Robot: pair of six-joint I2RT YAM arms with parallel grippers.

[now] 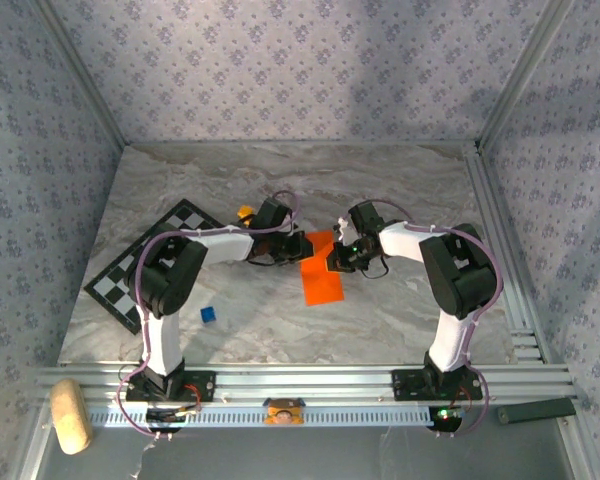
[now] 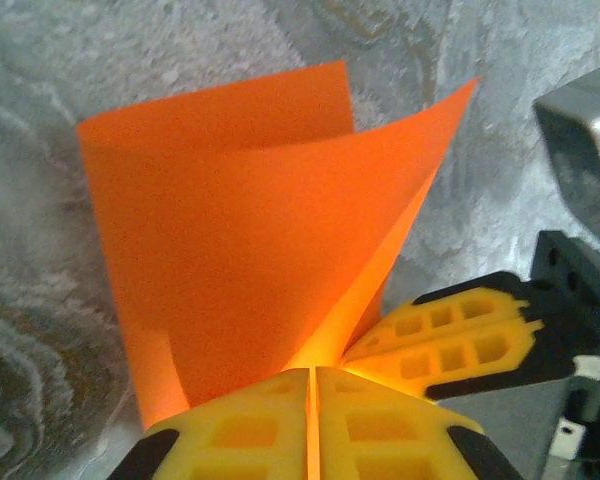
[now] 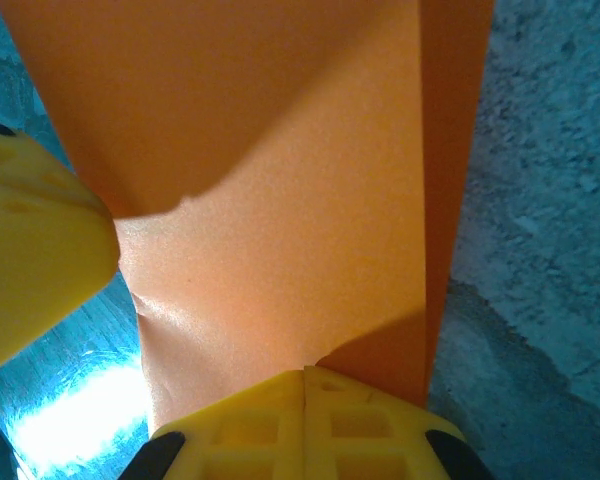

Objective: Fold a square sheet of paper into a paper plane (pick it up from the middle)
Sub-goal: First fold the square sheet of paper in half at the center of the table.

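The left gripper [image 2: 312, 372] and the right gripper [image 3: 305, 375] are both pinched tight on the orange paper [image 2: 240, 230], curling it. This looks like a first fold. Next, the edges must meet.

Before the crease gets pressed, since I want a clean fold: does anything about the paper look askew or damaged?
Yes. The square sheet of paper, pinched by the left fingers and right fingers, bows open and its layers don't line up: one corner juts past the other edge. A small wrinkle sits near the pinch.
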